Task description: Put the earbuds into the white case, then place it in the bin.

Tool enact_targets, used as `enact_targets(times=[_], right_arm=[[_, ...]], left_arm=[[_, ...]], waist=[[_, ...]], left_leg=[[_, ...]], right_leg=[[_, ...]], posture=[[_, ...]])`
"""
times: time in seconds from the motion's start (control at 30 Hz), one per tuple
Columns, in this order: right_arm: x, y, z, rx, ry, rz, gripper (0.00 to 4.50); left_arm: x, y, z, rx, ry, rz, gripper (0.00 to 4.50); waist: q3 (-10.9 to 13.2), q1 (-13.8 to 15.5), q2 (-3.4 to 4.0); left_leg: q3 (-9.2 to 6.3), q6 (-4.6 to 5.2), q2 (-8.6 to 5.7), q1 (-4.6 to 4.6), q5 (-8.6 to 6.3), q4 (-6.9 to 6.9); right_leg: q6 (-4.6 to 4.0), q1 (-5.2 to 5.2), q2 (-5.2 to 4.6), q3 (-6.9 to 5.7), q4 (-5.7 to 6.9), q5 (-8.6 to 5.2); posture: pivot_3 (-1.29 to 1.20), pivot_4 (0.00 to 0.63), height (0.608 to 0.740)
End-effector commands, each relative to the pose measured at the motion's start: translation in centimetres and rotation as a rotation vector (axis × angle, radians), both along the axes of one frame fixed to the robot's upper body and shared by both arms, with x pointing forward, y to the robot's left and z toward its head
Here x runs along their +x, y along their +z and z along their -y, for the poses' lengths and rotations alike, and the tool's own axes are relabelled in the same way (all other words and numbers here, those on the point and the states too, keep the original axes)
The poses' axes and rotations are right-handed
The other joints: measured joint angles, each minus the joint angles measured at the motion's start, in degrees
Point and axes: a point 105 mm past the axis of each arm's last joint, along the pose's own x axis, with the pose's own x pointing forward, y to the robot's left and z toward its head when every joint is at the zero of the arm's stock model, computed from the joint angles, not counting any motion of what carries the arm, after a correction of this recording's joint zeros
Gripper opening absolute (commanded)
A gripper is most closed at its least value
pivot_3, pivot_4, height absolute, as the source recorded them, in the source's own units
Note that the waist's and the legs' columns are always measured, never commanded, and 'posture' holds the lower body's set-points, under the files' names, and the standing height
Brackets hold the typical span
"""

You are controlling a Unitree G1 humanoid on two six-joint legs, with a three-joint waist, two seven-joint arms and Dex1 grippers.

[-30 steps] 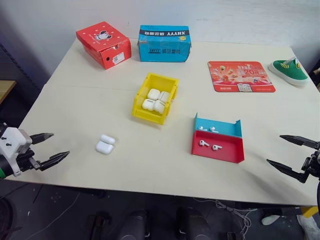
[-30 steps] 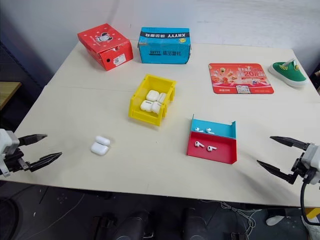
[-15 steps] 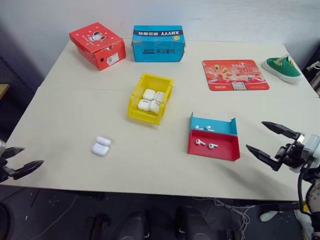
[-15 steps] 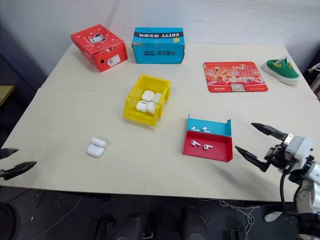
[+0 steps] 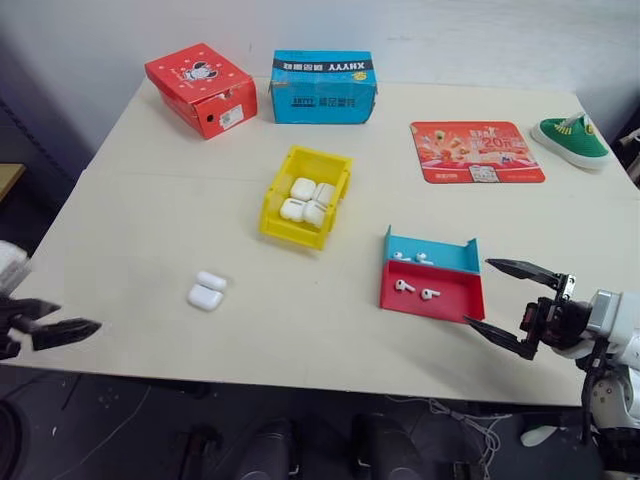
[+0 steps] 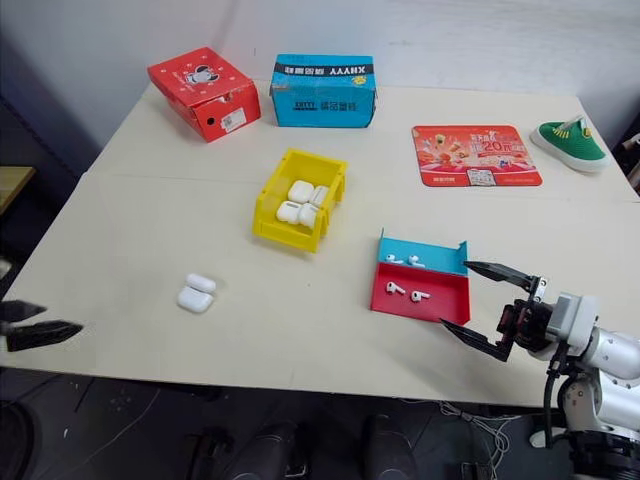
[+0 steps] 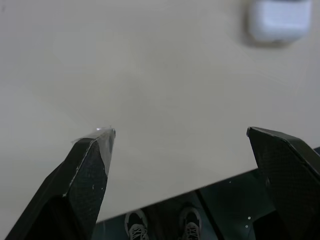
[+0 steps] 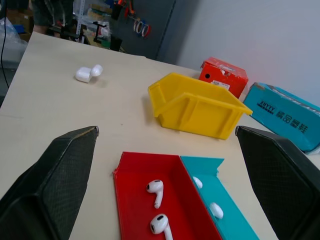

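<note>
The white case (image 5: 207, 292) lies on the table left of centre with its lid flipped open. Tiny white earbuds (image 5: 406, 286) rest in the red-and-blue tray (image 5: 458, 303), two in the red half and two in the blue half (image 8: 216, 210). The yellow bin (image 5: 276, 225) stands behind them and holds several white cases. My right gripper (image 5: 478, 292) hovers open just right of the tray, pointing at it. By the table's front left corner my left gripper (image 5: 78, 315) is open and empty, and the case (image 7: 279, 20) lies well ahead of it.
A red box (image 5: 200, 88) and a blue box (image 5: 325, 86) stand along the far edge. A red printed mat (image 5: 477, 151) and a green shoe (image 5: 573, 140) lie at the far right. The table's front edge runs just under both grippers.
My right gripper has moved left, up to the tray's right side. My left gripper has drawn back toward the front left corner and tipped downward. Both stayed open.
</note>
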Motion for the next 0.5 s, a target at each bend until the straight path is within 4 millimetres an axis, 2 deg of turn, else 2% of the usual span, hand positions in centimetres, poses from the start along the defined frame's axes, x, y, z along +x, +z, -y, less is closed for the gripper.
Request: enact_targets(times=[0.03,0.13,0.23,0.33,0.5], right_arm=[[-0.2,0.6,0.8,-0.023,-0.015,0.037,4.50],[-0.4,0.4,1.0,-0.027,-0.024,0.035,4.50],[-0.7,0.3,1.2,-0.027,-0.038,0.034,4.50],[-0.8,0.3,1.4,-0.022,-0.054,0.034,4.50],[-1.3,0.0,1.2,-0.016,-0.060,0.026,4.50]], left_arm=[[0.9,-0.3,4.0,-0.050,-0.049,-0.058,4.47],[1.5,-0.9,5.7,-0.041,-0.100,-0.066,4.47],[2.8,-1.5,6.6,-0.030,-0.088,-0.031,4.47],[3.2,-2.8,7.6,0.025,-0.101,-0.046,4.47],[5.0,-4.1,8.8,-0.007,-0.056,-0.019,4.47]], waist=[[0.01,0.01,-0.01],[0.01,-0.40,-0.01],[0.03,-0.09,-0.03],[0.03,0.13,-0.08],[0.04,1.17,-0.16]], left_leg=[[0.00,-0.01,-0.01,0.03,0.01,0.03],[0.02,-0.13,0.03,0.09,0.04,0.02],[0.03,-0.18,0.08,0.11,0.07,0.06],[0.02,-0.19,0.07,0.12,0.10,0.22],[0.03,-0.20,0.05,0.17,0.15,0.35]], right_leg=[[0.00,0.01,0.01,0.00,0.07,0.00],[0.00,0.00,0.13,0.03,0.26,0.00],[0.00,-0.02,0.18,0.03,0.55,-0.01],[0.00,0.02,0.18,0.07,0.53,-0.01],[0.01,0.04,0.16,0.16,0.56,-0.01]], posture=[[0.00,0.150,0.740],[0.00,0.150,0.740],[0.00,0.150,0.740],[0.00,0.150,0.740],[0.00,0.150,0.740]])
